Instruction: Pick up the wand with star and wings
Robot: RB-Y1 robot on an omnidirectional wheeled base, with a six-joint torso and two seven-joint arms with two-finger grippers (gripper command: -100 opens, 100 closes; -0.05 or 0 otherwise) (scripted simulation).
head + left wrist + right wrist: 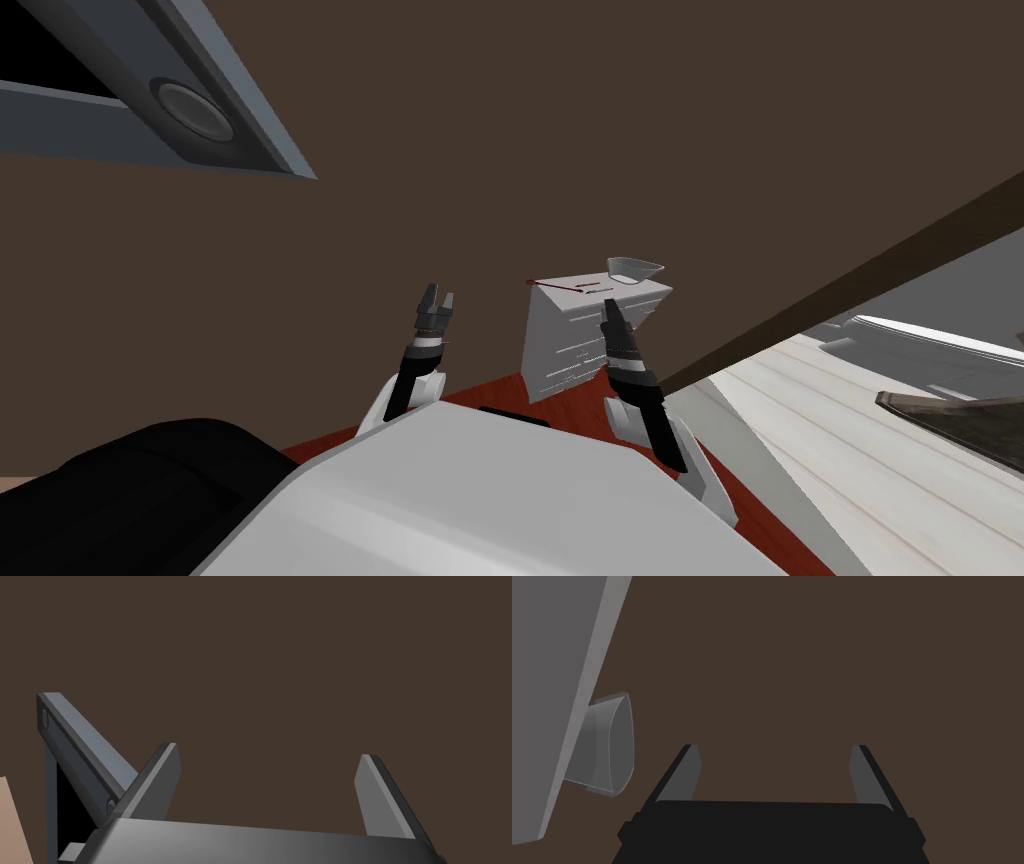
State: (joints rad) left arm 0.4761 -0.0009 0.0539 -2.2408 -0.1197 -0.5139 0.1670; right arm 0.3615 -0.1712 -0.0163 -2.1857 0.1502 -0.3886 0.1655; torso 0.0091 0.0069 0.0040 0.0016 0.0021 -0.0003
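1. On the flat top of a white drawer unit (560, 345), ahead of the robot and slightly to its right, lies the wand (566, 287).
2. The wand appears in the head view as a thin, dark red line lying flat. One end reaches the unit's left corner, and the other points toward a bowl. Its star and wings are too small to make out.
3. A pale grey bowl (635, 268) stands upright on the same top, at the far right corner. It is near the wand's end, though contact between them cannot be judged.
4. The right hand (608, 308) is raised in front of the drawer unit's face, below the level of the top and apart from the wand.
5. In the right wrist view the right hand (774, 748) has its fingers (688, 773) spread wide and is empty. The bowl (607, 746) and the unit's grey side (557, 701) lie off to one side of it, and the brown wall (812, 651) is beyond.
6. The left hand (437, 293) is raised to the left of the drawer unit, well apart from the wand. Its fingers (160, 776) stand wide apart and it holds nothing.
7. The drawer unit stands on a red-brown floor (480, 393) against the brown wall.
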